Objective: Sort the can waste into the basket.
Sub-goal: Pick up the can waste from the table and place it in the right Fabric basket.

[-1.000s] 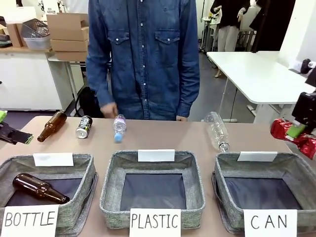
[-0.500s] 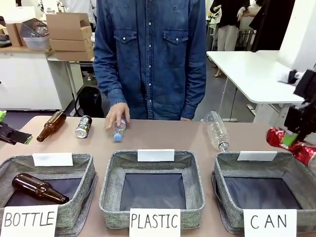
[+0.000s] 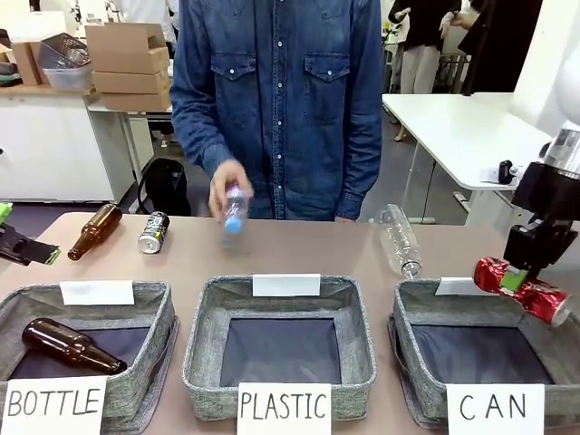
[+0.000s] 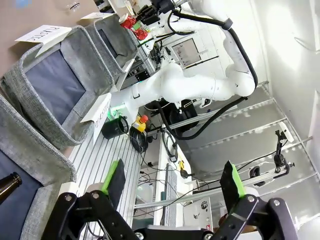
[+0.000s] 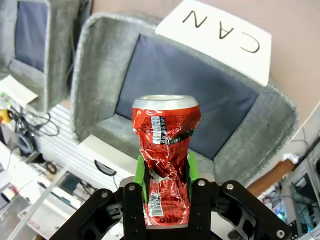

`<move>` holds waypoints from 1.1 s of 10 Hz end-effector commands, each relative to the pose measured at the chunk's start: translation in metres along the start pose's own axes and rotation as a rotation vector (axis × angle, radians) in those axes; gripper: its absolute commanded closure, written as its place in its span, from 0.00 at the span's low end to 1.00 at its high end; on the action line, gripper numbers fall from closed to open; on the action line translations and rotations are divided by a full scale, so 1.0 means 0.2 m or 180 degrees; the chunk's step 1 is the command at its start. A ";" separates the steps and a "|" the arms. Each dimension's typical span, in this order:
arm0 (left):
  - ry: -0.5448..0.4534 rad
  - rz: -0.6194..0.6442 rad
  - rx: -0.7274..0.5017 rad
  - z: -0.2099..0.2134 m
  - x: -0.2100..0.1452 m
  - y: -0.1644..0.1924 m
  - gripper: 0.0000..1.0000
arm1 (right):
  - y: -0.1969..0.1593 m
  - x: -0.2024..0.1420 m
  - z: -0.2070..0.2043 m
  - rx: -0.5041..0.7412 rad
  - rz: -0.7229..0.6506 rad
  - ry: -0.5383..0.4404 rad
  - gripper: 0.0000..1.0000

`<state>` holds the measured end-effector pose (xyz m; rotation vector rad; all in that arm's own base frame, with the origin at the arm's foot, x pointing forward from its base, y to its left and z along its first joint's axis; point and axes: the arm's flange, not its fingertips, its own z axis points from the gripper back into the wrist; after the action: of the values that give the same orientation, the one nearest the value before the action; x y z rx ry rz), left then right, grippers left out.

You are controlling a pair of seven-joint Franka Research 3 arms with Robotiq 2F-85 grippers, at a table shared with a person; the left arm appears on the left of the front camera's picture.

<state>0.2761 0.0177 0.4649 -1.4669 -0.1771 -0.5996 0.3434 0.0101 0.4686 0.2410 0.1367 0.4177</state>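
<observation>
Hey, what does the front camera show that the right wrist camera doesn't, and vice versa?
The front view adds the person's hand holding a small clear bottle above the table, the black can lying near a brown bottle, and the BOTTLE basket. The right wrist view adds close detail of the red can: barcode print, silver end, green pads clamping its crushed middle. Both show the right claw shut on that can above the CAN basket, with the PLASTIC basket beside it.
</observation>
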 end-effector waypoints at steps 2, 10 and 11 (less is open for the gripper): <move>-0.0043 -0.0013 -0.0048 -0.01 0.01 -0.02 0.00 | -0.03 -0.02 0.01 -0.0082 0.0210 -0.0023 0.07; -0.0043 -0.0013 -0.0048 -0.01 0.01 -0.02 0.00 | -0.04 -0.02 0.08 0.0588 -0.0037 -0.0292 0.00; -0.0043 -0.0013 -0.0048 -0.01 0.01 -0.02 0.00 | -0.04 -0.03 0.16 0.1430 -0.0229 -0.0685 0.00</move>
<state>0.2761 0.0177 0.4650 -1.4668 -0.1771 -0.5997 0.3429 -0.0042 0.4811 0.4636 0.0893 0.3576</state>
